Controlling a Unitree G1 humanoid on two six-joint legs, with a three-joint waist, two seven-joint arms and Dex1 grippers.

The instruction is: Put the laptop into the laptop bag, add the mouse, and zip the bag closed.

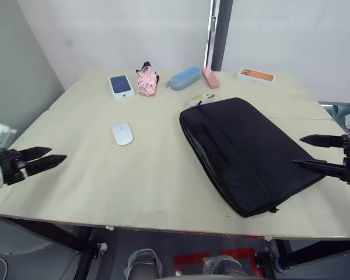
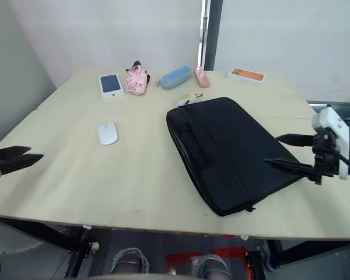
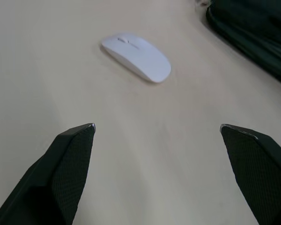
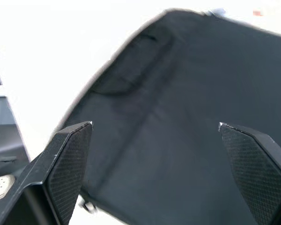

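Left eye view: a pale wooden table (image 1: 163, 181) carries the laptop bag (image 1: 245, 151), lying flat at an angle on the right half.
Laptop bag: black fabric; whether its zipper is drawn cannot be told; a white plush charm (image 1: 199, 100) peeks out at its far corner.
Mouse: the white mouse (image 1: 122, 133) sits alone on bare wood, left of the bag and well apart from it.
Left gripper: the left gripper (image 1: 45, 158) hovers over the near left edge of the table, fingers spread wide, holding nothing; the left wrist view puts the mouse ahead of it.
Right gripper: the right gripper (image 1: 315, 151) hangs at the bag's right corner, fingers wide apart, empty.
Far edge: boxed phone (image 1: 121, 86), pink bundle (image 1: 146, 81), blue case (image 1: 184, 78), pink case (image 1: 210, 77), orange-printed box (image 1: 256, 76).
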